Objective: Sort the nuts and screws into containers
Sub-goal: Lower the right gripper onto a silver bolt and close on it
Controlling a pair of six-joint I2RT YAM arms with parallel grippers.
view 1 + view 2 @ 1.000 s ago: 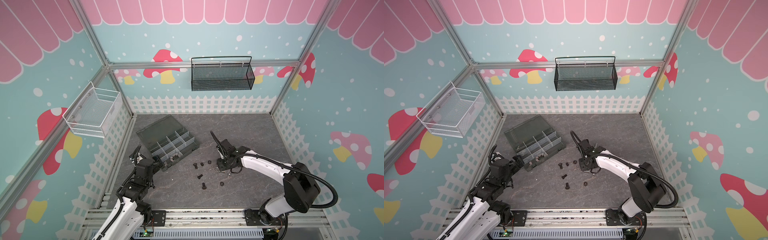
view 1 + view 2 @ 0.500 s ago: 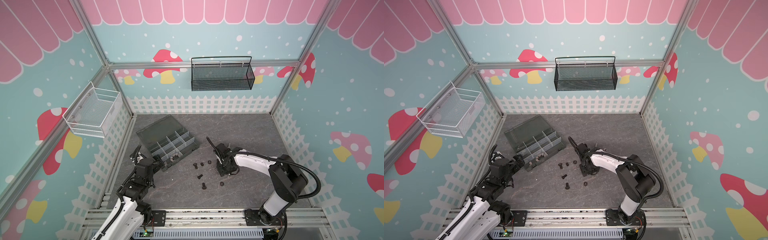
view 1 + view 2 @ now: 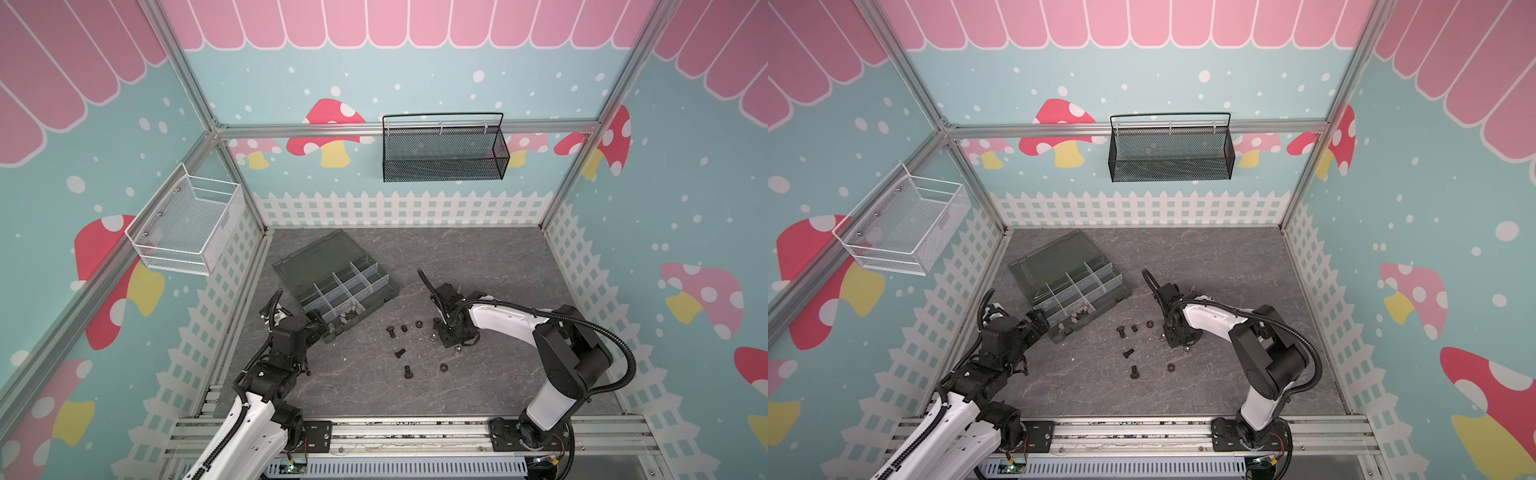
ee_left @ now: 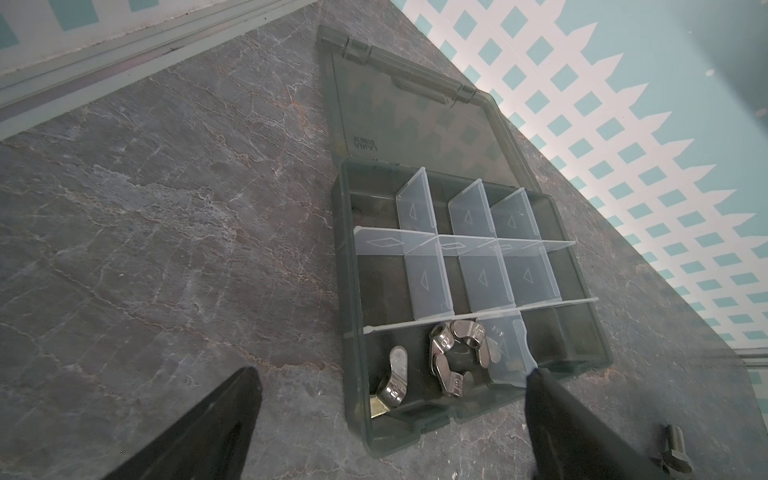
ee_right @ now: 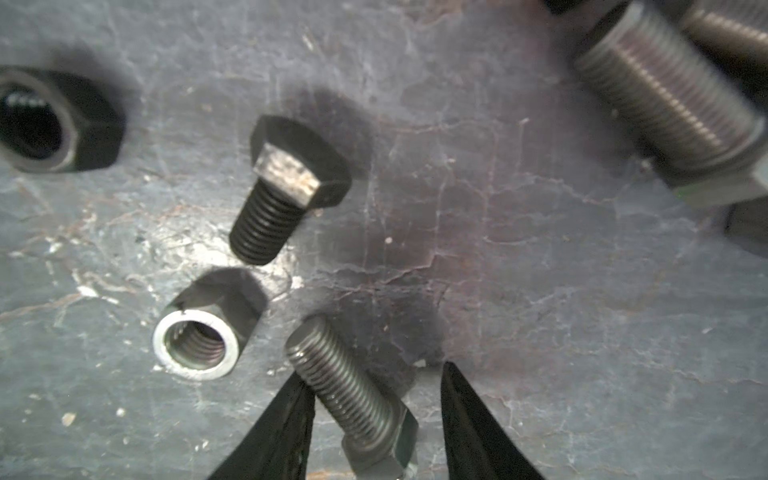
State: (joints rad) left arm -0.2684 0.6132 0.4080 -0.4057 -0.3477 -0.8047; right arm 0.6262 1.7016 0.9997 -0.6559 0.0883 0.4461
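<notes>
Silver screw (image 5: 349, 395) lies flat between the right gripper's (image 5: 374, 372) parted fingers, shank slanting across the gap against one finger, head toward the wrist; the left gripper (image 4: 392, 374), spread wide, sits farther off beside the containers (image 4: 426, 282).

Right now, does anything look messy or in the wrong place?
Yes. Bolts and nuts lie scattered loose on the table, outside the organizer box. Only a few silver wing nuts sit in one compartment; the others look empty.
</notes>
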